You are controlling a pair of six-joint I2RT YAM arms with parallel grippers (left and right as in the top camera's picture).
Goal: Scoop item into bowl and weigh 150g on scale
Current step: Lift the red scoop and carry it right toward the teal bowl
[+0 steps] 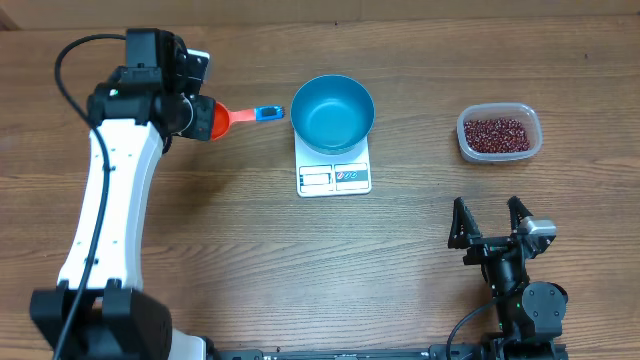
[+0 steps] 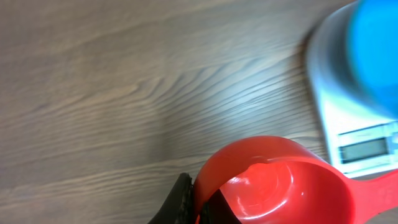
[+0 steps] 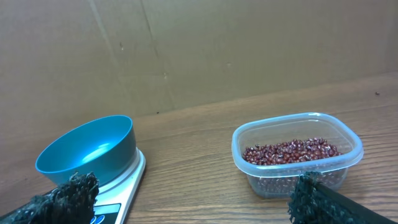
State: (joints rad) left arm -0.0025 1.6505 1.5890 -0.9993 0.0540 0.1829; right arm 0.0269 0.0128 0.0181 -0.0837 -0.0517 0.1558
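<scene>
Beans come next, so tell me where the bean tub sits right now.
In the overhead view, the clear tub of maroon beans sits at far right, right of the blue bowl on the white scale.

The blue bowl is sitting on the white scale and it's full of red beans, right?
No. The blue bowl does sit on the white scale, but it is empty, as the overhead view shows. The red beans are in the clear tub.
</scene>
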